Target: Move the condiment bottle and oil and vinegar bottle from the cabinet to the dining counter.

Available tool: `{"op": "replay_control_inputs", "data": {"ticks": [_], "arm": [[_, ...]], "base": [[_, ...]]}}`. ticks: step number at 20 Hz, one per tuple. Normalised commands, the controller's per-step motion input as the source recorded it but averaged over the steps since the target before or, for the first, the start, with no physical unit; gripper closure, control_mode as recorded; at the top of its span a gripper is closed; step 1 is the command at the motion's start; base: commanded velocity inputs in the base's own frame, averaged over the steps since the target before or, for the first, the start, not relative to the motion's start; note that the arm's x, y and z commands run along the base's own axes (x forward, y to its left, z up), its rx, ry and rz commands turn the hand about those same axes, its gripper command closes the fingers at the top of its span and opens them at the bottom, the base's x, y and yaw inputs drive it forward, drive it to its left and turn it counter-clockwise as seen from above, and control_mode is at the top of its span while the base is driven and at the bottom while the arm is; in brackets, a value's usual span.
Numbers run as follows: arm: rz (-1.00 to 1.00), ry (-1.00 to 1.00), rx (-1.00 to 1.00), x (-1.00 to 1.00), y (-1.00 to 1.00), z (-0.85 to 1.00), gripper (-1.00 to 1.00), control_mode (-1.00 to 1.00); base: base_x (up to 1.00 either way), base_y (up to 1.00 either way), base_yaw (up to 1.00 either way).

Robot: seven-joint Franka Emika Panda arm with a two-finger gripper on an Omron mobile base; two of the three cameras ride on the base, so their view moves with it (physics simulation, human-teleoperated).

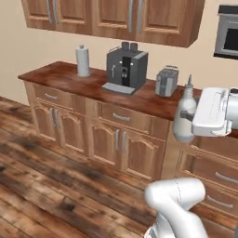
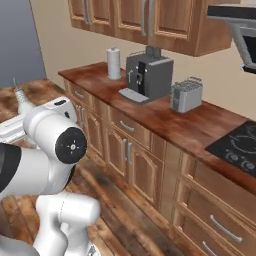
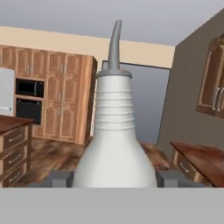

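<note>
1. One pale grey-white pear-shaped oil and vinegar bottle (image 1: 184, 118) hangs in mid-air, pinched at its wide lower body between the two fingers of the white arm's gripper (image 3: 114, 178); the jaws stand part-way apart, pressed against its sides.
2. Behind the gripper, against the wall, runs a reddish-brown wooden tabletop (image 1: 93, 83) with a white paper-towel roll (image 1: 83, 61), a dark grey coffee machine (image 1: 124, 68) and a steel toaster (image 1: 166, 81). Above it are the closed light-brown wooden cabinet doors (image 1: 116, 16).
3. Risk, as I judge it: the body is rounded and smooth, and the hold sits around the middle of the bulge. A sharp swing or a quick turn of the base could let the bottle slide or pivot between the fingers.
4. Second risk: the thin spout (image 3: 114, 43) sticks up well above the gripper, so it could clip a cabinet edge or tabletop rim in passing.
5. Long axis: upright, running straight up from between the fingers. The hand view shows the spout pointing up with a slight bend at its tip.
6. Ahead of the gripper, the hand view shows open floor and more cupboards, so the carry seems underway rather than finished.
</note>
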Motion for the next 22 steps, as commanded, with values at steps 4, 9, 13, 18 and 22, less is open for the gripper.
{"op": "replay_control_inputs", "data": {"ticks": [4,9,13,18,22], "arm": [[0.00,0.00,0.00,0.00,0.00,0.00,1.00,1.00],[0.00,0.00,0.00,0.00,0.00,0.00,1.00,1.00],[0.00,0.00,0.00,0.00,0.00,0.00,1.00,1.00],[0.00,0.00,0.00,0.00,0.00,0.00,1.00,1.00],[0.00,0.00,0.00,0.00,0.00,0.00,1.00,1.00]], "base": [[0.00,0.83,0.40],[0.03,0.80,0.41],[0.25,0.64,0.39],[0.50,0.42,0.37],[0.56,0.32,0.37]]}}
